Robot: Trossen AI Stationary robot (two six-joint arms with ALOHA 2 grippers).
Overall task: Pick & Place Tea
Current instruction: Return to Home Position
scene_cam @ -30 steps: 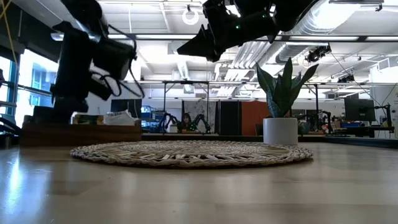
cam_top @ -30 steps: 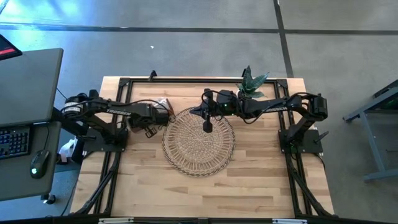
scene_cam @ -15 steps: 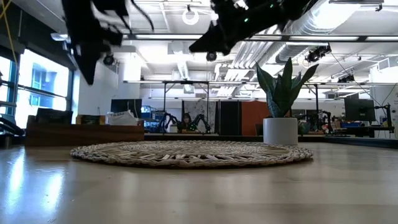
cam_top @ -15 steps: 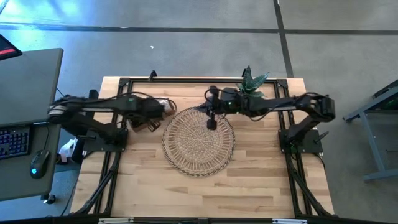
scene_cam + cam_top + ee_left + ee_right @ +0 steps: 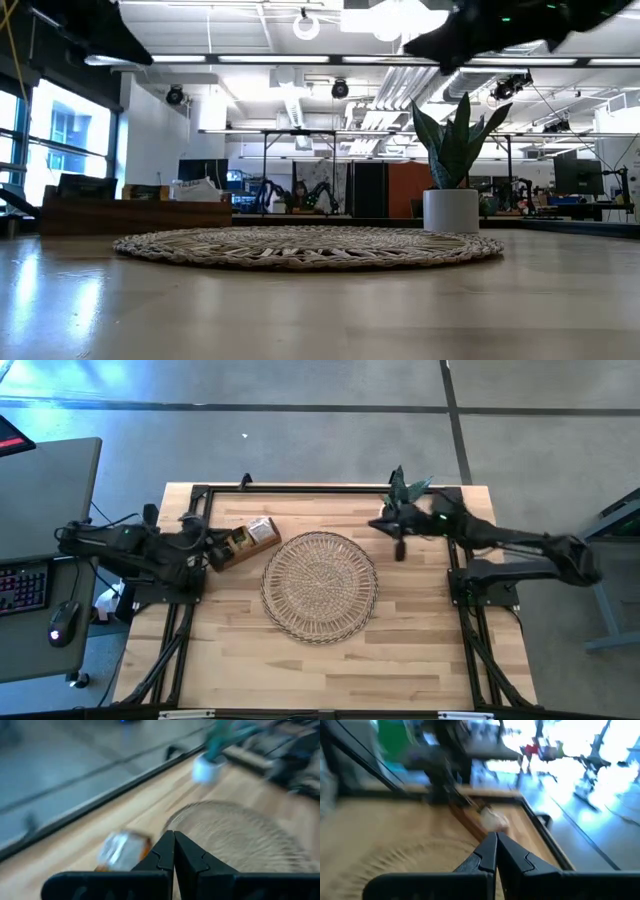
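Note:
The tea shows only as pale and orange sachets (image 5: 262, 530) in the brown wooden box (image 5: 238, 545), which rests on the table left of the round wicker tray (image 5: 320, 586). In the left wrist view the tea (image 5: 121, 849) is a blur ahead of my fingers. My left gripper (image 5: 207, 543) hangs shut above the table, just left of the box. My right gripper (image 5: 373, 525) is shut too, raised beyond the tray's far right rim, beside the potted plant (image 5: 405, 490). Neither holds anything.
The plant's white pot (image 5: 451, 210) stands at the table's far right, close under my right arm. Black frame rails (image 5: 300, 489) run along the far edge and both sides. A desk with keyboard and mouse (image 5: 40, 580) stands left of the table.
Both arms have drawn back with their fingers shut. My left gripper rose from the box and went toward the table's left edge, uncovering the box. My right gripper left the space above the tray's far part and went toward the right edge, to beside the plant.

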